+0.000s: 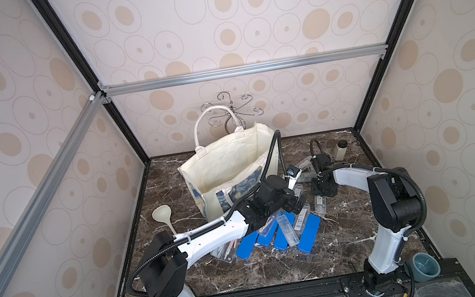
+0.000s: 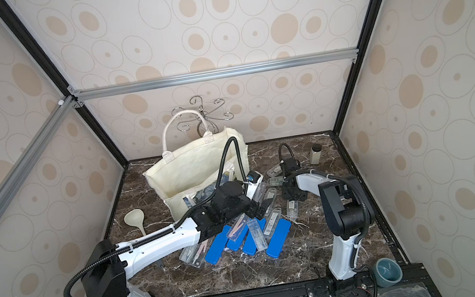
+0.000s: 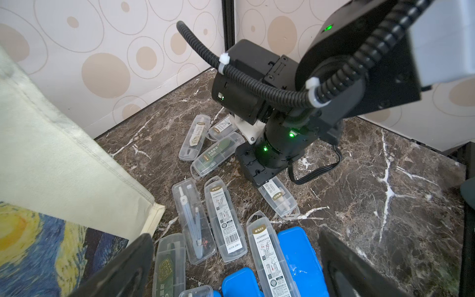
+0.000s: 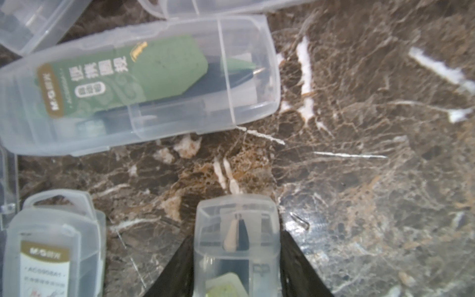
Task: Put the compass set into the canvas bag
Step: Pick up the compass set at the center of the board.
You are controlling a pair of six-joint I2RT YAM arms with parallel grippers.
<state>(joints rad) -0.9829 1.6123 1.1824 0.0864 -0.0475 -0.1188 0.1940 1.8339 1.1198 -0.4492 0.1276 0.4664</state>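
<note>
Right wrist view: the compass set [image 4: 236,218], a translucent round-ended plastic case with the pointed legs of a compass visible inside and a pale green label further down, lies flat on the marble table [image 4: 359,154]. The right gripper [image 4: 237,236] is clamped on it, one black finger against each long side. Judged reason: the narrow width offers two parallel faces, the surest hold on a slick case. It lies apart from its neighbours, a green-labelled case [image 4: 144,84] nearest, so the fingers have room. In a top view it sits on the table to the right of the canvas bag [image 1: 232,163], not yet inside. The bag stands upright with its mouth open, which suits a drop from above. The left gripper [image 3: 236,235] is spread wide and empty, hanging over the heap of clear and blue cases [image 1: 309,234] beside the bag's printed side.
</note>
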